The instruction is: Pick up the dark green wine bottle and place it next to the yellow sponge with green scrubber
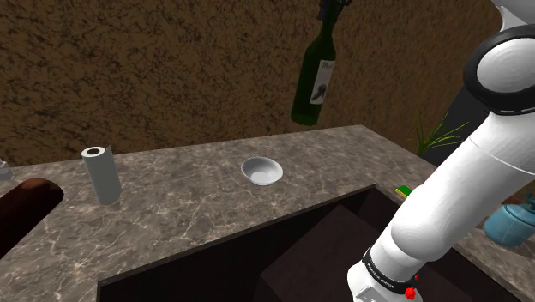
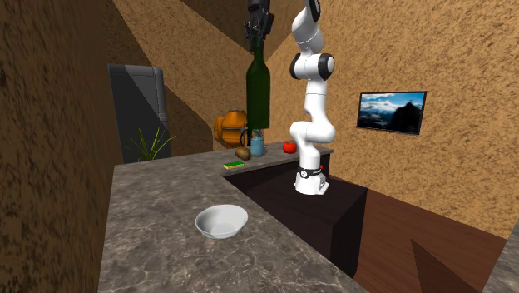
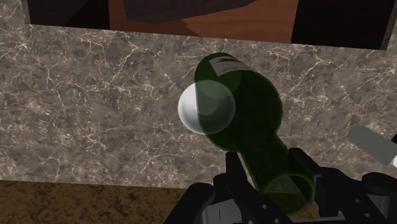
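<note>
The dark green wine bottle (image 1: pixel 315 73) with a white label hangs high above the stone counter, neck up and tilted. My gripper (image 1: pixel 331 9) is shut on its neck at the shoulder view's top edge. In the second exterior view the gripper (image 2: pixel 257 23) holds the bottle (image 2: pixel 259 91) well above the counter's far end. Seen from the wrist, the bottle (image 3: pixel 251 121) reaches down from between the fingers (image 3: pixel 304 168) toward the counter and a white bowl. The yellow sponge with green scrubber (image 2: pixel 234 166) lies flat at the counter's far corner; a sliver of the sponge (image 1: pixel 401 190) peeks out beside my arm.
A white bowl (image 1: pixel 261 171) sits mid-counter, roughly beneath the bottle. A white paper-towel roll (image 1: pixel 101 174) stands toward the shoulder view's left. A dark sunken recess (image 1: pixel 291 249) cuts into the counter (image 1: pixel 189 214) in front of my base. A teal vase (image 2: pixel 257 147), a brown fruit (image 2: pixel 242 153) and a red apple (image 2: pixel 289 147) sit beyond the sponge.
</note>
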You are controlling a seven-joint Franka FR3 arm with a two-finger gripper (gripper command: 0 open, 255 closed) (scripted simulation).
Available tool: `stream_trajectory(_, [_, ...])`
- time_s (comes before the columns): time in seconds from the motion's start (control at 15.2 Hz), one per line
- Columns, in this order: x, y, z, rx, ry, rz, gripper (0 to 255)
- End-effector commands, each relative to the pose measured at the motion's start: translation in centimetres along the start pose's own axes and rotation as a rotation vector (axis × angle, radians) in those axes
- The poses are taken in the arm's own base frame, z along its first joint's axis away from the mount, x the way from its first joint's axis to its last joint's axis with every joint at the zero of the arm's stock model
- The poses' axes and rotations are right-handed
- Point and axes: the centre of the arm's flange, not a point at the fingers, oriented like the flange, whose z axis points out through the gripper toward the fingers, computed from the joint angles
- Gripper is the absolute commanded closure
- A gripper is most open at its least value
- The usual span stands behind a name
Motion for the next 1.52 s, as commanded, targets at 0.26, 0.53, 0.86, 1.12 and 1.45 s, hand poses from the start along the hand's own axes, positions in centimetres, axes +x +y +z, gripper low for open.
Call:
stream_trajectory(0.26, [-4.2,5.5,2.1,0.0,0.0,0.0,255])
stream_trajectory(0.53, [-7.3,9.4,3.8,0.0,0.0,0.0,255])
stream_trajectory(0.86, [-11.1,14.4,6.0,0.0,0.0,0.0,255])
stream_trajectory(1.12, [-14.1,18.3,7.7,0.0,0.0,0.0,255])
stream_trajectory(1.45, [-17.9,23.3,9.8,0.0,0.0,0.0,255])
